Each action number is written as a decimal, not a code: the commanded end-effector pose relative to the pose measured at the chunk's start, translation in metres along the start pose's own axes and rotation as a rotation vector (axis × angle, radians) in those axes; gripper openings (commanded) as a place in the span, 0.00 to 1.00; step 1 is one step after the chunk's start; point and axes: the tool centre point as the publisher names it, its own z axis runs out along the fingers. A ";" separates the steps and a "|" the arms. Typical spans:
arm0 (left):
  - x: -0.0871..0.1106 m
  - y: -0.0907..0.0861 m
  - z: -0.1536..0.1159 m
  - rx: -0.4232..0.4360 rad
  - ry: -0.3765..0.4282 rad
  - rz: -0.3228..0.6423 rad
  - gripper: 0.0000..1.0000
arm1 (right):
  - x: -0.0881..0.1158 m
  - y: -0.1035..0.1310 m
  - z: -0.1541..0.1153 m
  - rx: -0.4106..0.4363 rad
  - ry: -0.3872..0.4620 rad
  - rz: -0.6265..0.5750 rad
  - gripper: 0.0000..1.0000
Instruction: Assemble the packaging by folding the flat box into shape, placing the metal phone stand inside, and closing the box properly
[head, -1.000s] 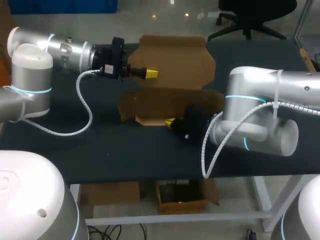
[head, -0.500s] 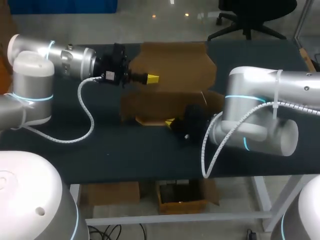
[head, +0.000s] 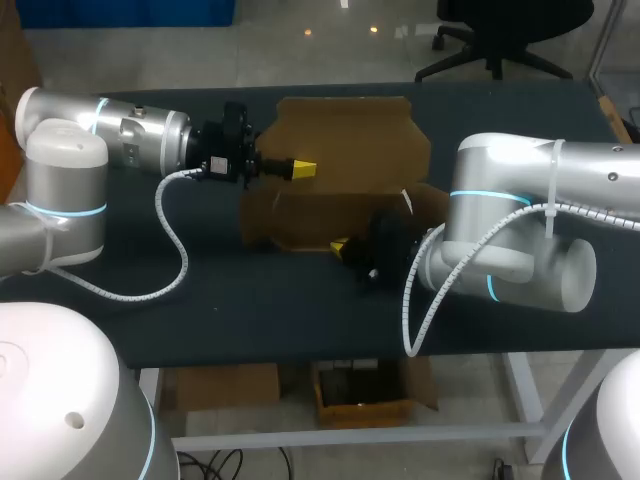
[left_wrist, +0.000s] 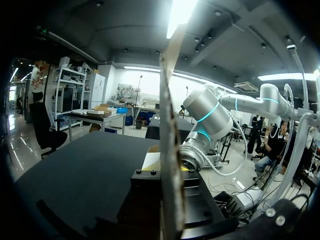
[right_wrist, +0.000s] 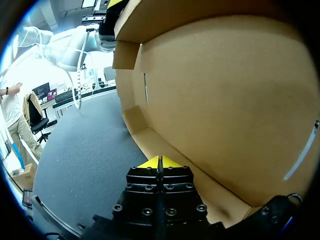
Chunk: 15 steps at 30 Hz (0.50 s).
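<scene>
A brown cardboard box (head: 330, 215) lies partly folded mid-table, its wide lid panel (head: 350, 130) spread toward the far side. My left gripper (head: 303, 167) comes in from the left and is shut on the lid's left edge; in the left wrist view that cardboard (left_wrist: 169, 125) runs edge-on between the gripper (left_wrist: 161, 167). My right gripper (head: 340, 245) is shut, its yellow tips at the foot of the box's front wall. In the right wrist view the gripper (right_wrist: 160, 162) touches the fold where the wall (right_wrist: 215, 95) meets the bottom flap. No metal phone stand shows in any view.
The dark table (head: 200, 300) stretches bare in front of the box and to its left. My right arm's grey elbow (head: 520, 240) hangs over the table's right half. A white cable (head: 170, 240) loops from the left wrist over the table.
My left gripper has come a little toward the near side with the lid edge in it, and the box wall beneath stands higher. The right arm has barely moved.
</scene>
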 end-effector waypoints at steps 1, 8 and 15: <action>-0.002 0.006 0.003 0.000 0.000 0.005 0.00 | 0.002 -0.004 0.007 0.001 0.001 0.001 0.00; -0.004 0.008 0.004 -0.004 -0.003 0.008 0.00 | 0.002 -0.005 0.007 0.003 0.002 0.002 0.00; -0.005 0.008 0.004 -0.006 -0.005 0.009 0.00 | 0.002 -0.005 0.007 0.001 0.001 0.002 0.00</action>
